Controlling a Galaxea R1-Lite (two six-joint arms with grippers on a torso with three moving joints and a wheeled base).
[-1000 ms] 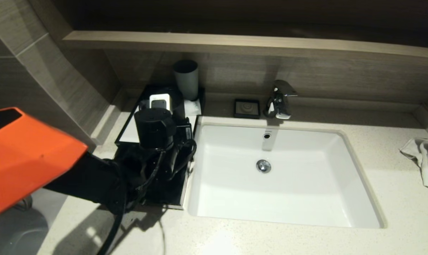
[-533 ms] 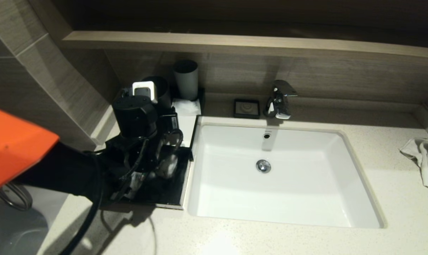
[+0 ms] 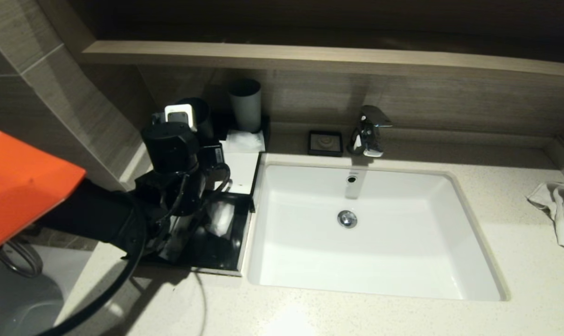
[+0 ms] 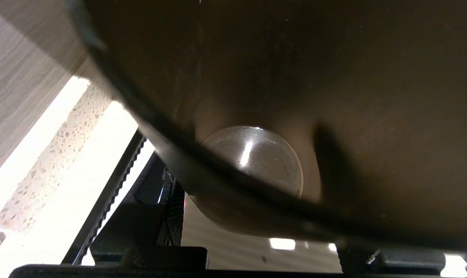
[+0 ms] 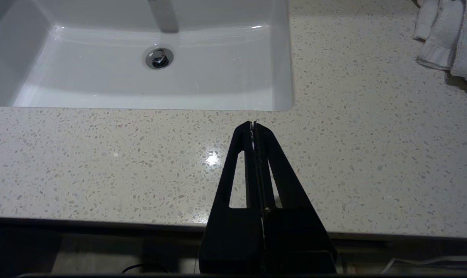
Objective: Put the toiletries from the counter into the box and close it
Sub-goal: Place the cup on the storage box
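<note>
Head view: the left gripper (image 3: 195, 126) hangs over the black box (image 3: 219, 252), fingers hidden; a white packet lies in its open drawer, in front and to the right of the gripper.

Left wrist view: a dark cup (image 4: 256, 162) fills the frame, held by the left gripper.

Right wrist view: the right gripper (image 5: 253, 125), pressed closed and empty, is parked above the counter (image 5: 102, 154).

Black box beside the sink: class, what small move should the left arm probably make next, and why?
Probably set the held dark cup down beside the grey cup and let go. The low black box with the white top panel has its drawer pulled out, a translucent white packet lies inside, and the left pincer holds the dark cup behind the drawer, near the box's back. No packets show on the pale speckled counter.
</note>
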